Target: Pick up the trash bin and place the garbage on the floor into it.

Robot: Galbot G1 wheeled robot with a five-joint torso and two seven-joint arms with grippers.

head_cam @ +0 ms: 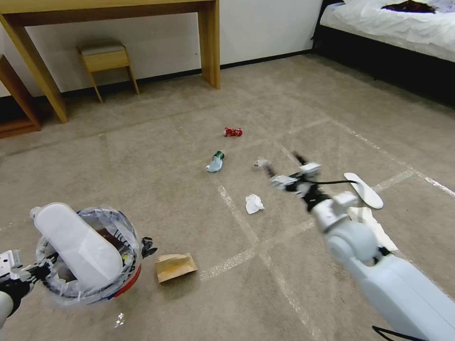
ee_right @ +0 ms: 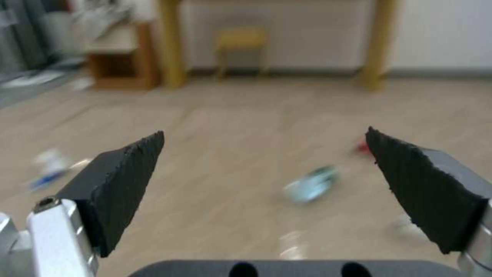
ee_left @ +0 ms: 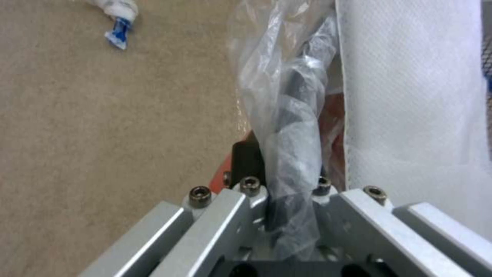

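The red trash bin (head_cam: pixel 127 283), lined with a crinkled clear bag, hangs low at the left, and a white slipper (head_cam: pixel 76 246) sticks out of it. My left gripper (head_cam: pixel 40 271) is shut on its rim; the left wrist view shows this gripper (ee_left: pixel 287 184) clamped on the bag and rim, with the slipper (ee_left: pixel 410 96) beside it. My right gripper (head_cam: pixel 280 164) is open above the floor (head_cam: pixel 156 189), nothing between its fingers (ee_right: pixel 264 136). Garbage on the carpet: a red can (head_cam: pixel 232 132), a bluish bottle (head_cam: pixel 215 163), a crumpled tissue (head_cam: pixel 254 203), a brown paper bag (head_cam: pixel 175 266), another slipper (head_cam: pixel 364 189) and a white wrapper (head_cam: pixel 379 232).
A wooden desk (head_cam: pixel 209 42) and a small stool (head_cam: pixel 106 59) stand along the far wall. A bed (head_cam: pixel 393 28) is at the far right. A low wooden shelf (head_cam: pixel 16 109) sits at the far left. A small shiny scrap (head_cam: pixel 119 319) lies near the bin.
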